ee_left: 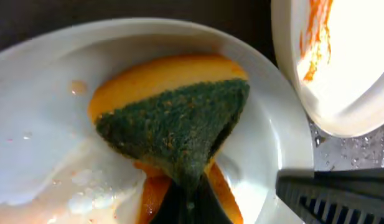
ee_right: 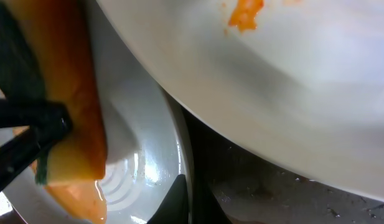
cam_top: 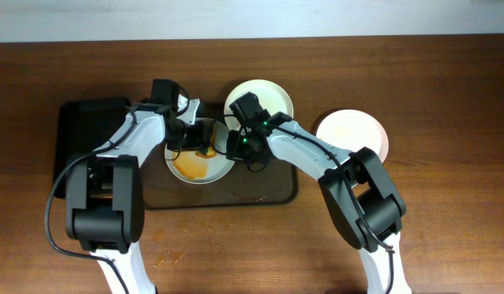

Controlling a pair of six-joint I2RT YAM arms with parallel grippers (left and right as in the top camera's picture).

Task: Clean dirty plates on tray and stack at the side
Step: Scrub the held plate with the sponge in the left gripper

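Dirty plate [cam_top: 225, 168] sits on the tray [cam_top: 88, 131], toward its left half, with an orange sauce film across its middle and near side. On it lies the sponge [ee_left: 179, 121], green scouring face up in the left wrist view, its orange body pressed against the plate's floor. My left gripper [ee_left: 188, 202] has its fingers pinched on the sponge's narrow end, so the sponge fans out ahead of the fingertips with its long axis running straight away from them.

My right gripper [cam_top: 238, 145] is at the plate's right rim, on the side facing the second plate [cam_top: 264, 96]. The right wrist view shows one finger at the rim, but I cannot tell whether the pair is clamped on it or merely beside it.

The second plate, smeared with orange, overhangs the first plate's far right edge. A clean-looking plate [cam_top: 358, 135] rests well apart on the table [cam_top: 448, 82], to the right.

I judge that scrubbing is under way. The remaining sauce lies beneath and behind the sponge, so the left arm, being the one on it, should sweep back toward me.
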